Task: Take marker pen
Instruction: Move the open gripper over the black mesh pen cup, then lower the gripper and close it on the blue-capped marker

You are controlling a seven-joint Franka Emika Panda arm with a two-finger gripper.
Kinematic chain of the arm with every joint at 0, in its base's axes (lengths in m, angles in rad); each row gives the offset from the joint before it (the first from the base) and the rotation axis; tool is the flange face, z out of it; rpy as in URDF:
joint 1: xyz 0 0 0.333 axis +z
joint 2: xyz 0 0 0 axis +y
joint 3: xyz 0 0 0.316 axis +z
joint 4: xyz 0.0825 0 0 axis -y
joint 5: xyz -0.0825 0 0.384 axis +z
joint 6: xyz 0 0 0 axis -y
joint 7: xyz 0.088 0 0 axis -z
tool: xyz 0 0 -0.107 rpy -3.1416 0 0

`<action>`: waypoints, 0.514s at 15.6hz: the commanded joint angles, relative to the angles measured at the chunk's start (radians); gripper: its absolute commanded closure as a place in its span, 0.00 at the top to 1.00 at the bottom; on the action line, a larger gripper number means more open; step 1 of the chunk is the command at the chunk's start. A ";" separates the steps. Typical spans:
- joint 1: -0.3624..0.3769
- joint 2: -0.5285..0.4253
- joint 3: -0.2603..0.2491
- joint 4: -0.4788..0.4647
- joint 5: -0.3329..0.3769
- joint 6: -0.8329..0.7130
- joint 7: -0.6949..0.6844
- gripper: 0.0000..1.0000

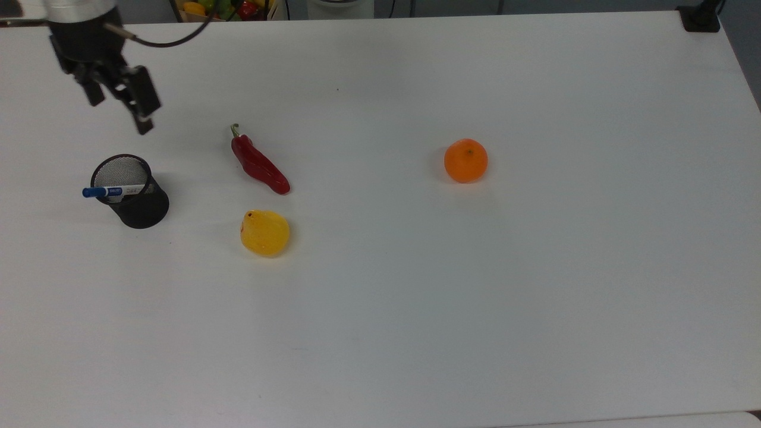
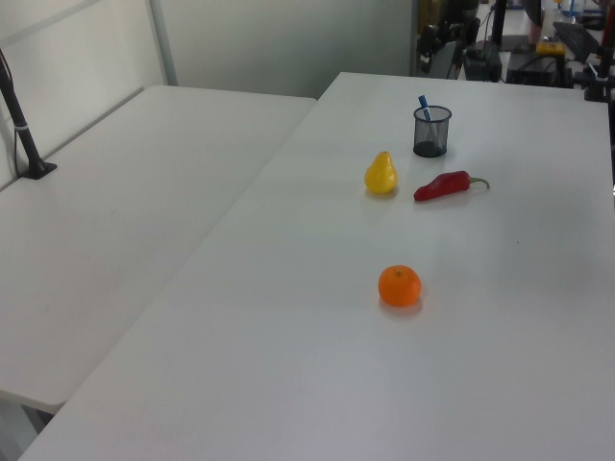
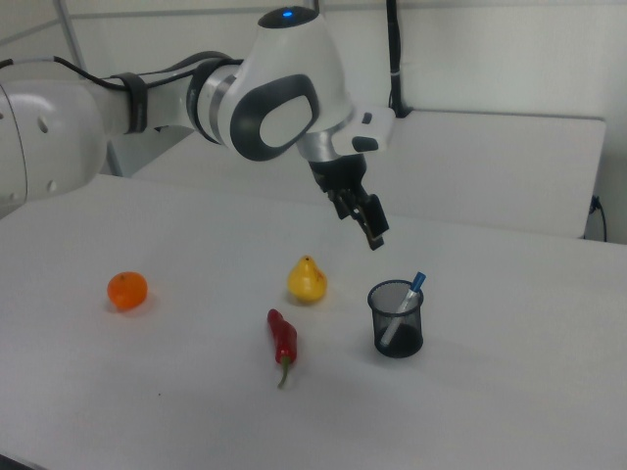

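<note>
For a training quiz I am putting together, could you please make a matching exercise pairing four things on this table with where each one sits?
Things:
1. marker pen
2. red chilli
3. yellow pear
4. orange

Places:
A. alone, far toward the top view's right
B. standing in the black mesh cup
C. just below the chilli in the top view
D. between the cup and the orange in the top view

Pairs: 1-B, 2-D, 3-C, 4-A

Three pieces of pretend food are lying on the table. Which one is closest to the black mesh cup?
The long red chilli pepper and the yellow pear sit about equally near the black mesh cup; I cannot pick between them. The round orange lies far off toward the top view's right.
</note>
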 commanded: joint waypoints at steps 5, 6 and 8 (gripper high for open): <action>-0.087 0.076 0.002 -0.013 -0.001 0.198 -0.031 1.00; -0.087 0.092 0.002 -0.013 -0.005 0.204 -0.037 1.00; -0.087 0.124 0.002 -0.013 -0.009 0.212 -0.048 1.00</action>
